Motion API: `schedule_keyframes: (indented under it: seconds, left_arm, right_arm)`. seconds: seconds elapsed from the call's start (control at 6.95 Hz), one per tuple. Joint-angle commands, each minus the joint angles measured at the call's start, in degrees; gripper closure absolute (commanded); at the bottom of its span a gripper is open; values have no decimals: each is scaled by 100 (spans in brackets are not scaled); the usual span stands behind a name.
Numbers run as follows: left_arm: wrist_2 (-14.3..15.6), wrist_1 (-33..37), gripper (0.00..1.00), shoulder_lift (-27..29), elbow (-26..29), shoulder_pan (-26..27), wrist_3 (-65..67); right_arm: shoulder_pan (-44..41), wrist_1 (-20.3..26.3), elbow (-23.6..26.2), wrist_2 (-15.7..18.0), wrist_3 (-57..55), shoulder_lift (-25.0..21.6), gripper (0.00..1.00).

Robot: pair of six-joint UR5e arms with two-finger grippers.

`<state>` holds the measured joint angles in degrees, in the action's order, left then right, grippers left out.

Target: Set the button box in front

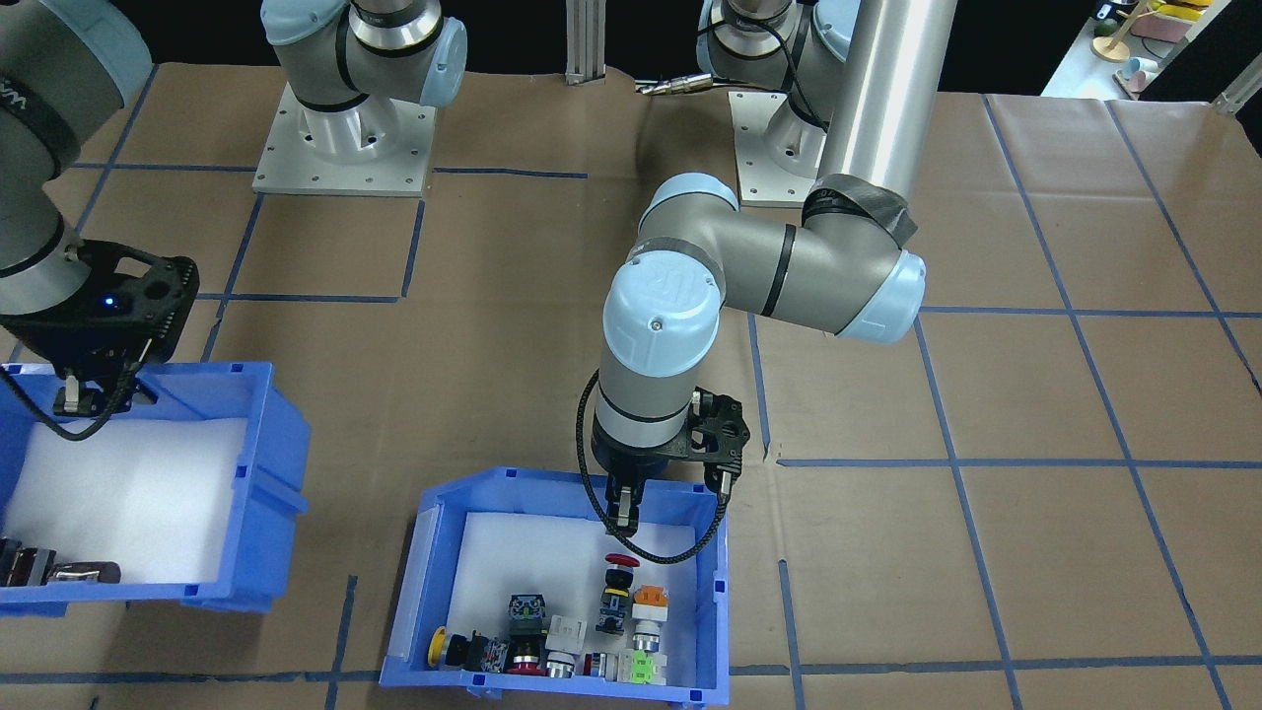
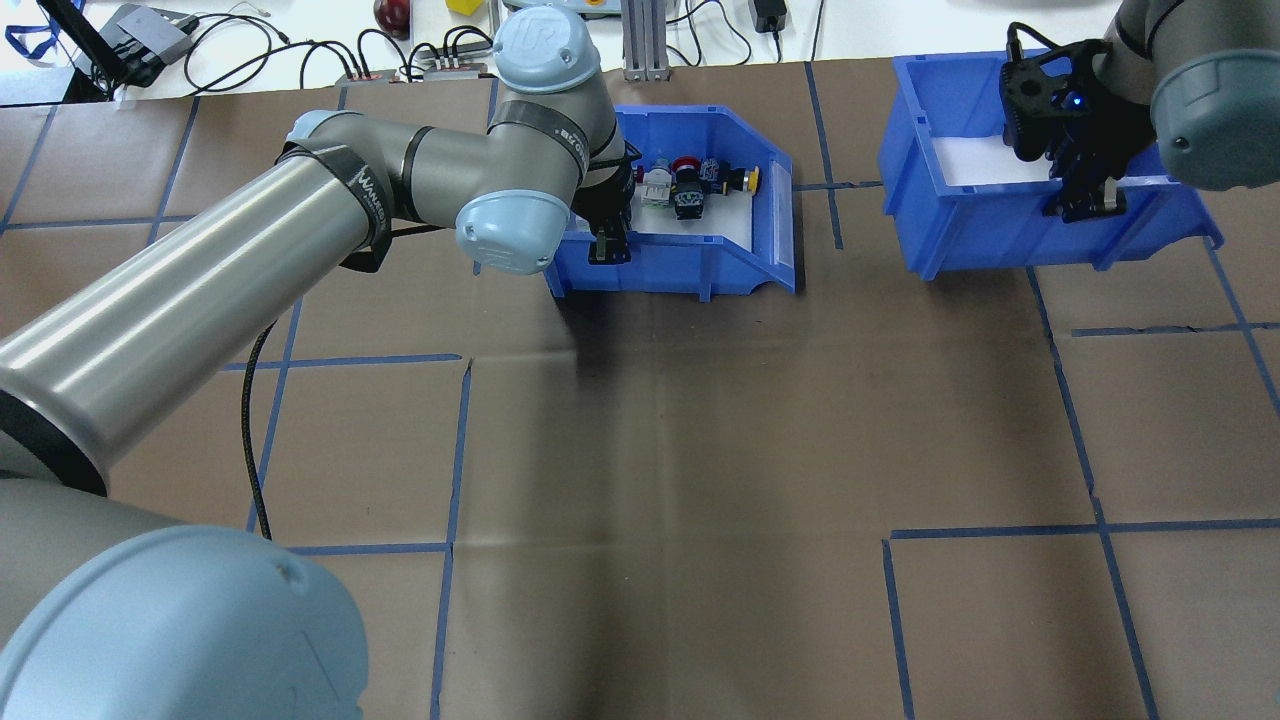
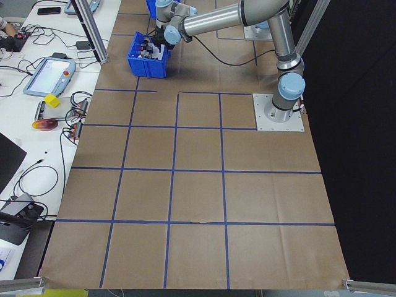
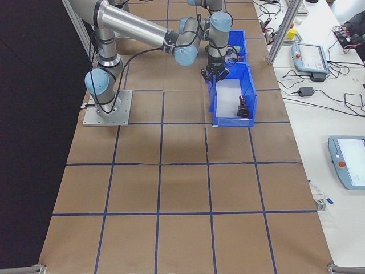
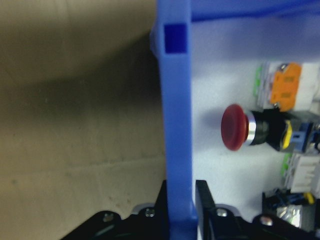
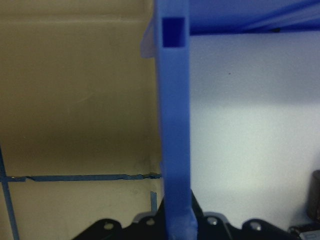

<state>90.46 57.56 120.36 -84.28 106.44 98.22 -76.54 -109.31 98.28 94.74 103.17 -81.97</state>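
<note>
The button box sits at lower centre, its rear wall pinched by the left tool. The right tool clamps the other bin. Open the left tool and lift it away, leaving the box where it is.

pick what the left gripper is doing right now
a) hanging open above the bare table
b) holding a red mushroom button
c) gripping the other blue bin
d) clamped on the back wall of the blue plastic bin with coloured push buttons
d: in the left wrist view the left gripper has a finger on each side of the back wall of the blue plastic bin with coloured push buttons, and the red mushroom button lies untouched inside.
</note>
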Motion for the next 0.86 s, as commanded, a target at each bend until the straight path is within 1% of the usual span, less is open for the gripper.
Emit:
schedule_keyframes:
  seconds: [0.0,0.29,0.43,0.58,0.72]
  left_arm:
    - [244,594,7,-397,51,0,-1078]
    - [200,1456,5,-1012,43,-271,-2624]
    - [148,1956,3,-1398,43,-473,-3485]
    - [138,2726,2,-1793,43,-641,-4146]
    - [164,3308,2,-2223,-1,-869,-5014]
  right_arm:
    - [-18,-47,881,-8,72,-650,91]
    - [-19,-64,1560,9,81,-1196,91]
    - [-27,-38,1789,27,55,-1407,91]
    - [-36,-38,1878,27,28,-1496,91]
    - [-36,-90,2297,53,19,-1810,91]
